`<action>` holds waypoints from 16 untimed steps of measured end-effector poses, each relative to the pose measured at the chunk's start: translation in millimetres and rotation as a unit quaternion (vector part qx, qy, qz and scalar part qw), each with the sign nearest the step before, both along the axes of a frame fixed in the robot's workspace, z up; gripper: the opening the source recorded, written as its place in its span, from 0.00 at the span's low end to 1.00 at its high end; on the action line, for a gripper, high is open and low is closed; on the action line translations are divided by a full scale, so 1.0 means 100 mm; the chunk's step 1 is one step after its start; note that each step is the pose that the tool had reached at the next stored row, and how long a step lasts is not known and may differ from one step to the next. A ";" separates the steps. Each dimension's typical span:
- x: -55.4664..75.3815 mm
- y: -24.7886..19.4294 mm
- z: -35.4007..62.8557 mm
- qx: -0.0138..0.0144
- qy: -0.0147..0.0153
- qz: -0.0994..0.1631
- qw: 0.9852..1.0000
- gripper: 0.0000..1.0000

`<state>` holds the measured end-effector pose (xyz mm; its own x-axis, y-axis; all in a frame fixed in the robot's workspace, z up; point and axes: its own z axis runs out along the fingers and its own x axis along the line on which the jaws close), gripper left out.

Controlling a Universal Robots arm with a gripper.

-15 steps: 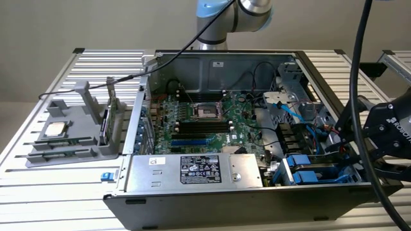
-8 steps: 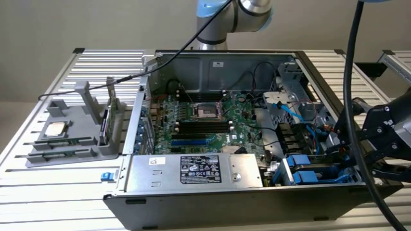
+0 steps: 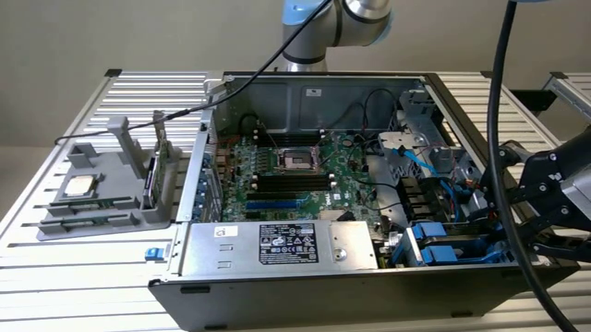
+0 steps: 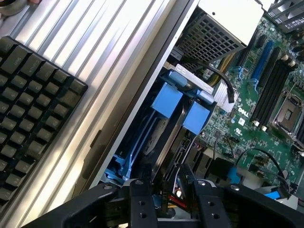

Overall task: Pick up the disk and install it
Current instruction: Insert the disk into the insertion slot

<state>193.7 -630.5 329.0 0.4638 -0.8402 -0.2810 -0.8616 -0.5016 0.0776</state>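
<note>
- The open computer case (image 3: 323, 297) stands on the slatted surface (image 3: 83, 283). Its upper side is uncovered, so there is free room above the boards.
- The corner at the exterior view's right is tight, hemmed in by the side wall (image 4: 137, 95), the power supply box (image 3: 277, 245) and loose cables (image 4: 223, 80).
- The disk (image 4: 159, 126) sits in that corner, just ahead of the gripper (image 4: 168, 183). I cannot tell whether the gripper is clamped on it or stands free.
- Counted: one disk, two blue tabs (image 4: 168, 99), and one keyboard (image 4: 33, 104) outside the wall.
</note>
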 end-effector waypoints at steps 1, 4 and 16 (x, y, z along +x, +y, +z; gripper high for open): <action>0.00 0.000 0.000 0.000 0.000 0.000 1.000 0.37; -0.01 0.001 -0.001 0.001 -0.001 0.000 1.000 0.37; -0.01 0.001 -0.001 0.005 -0.013 0.000 1.000 0.37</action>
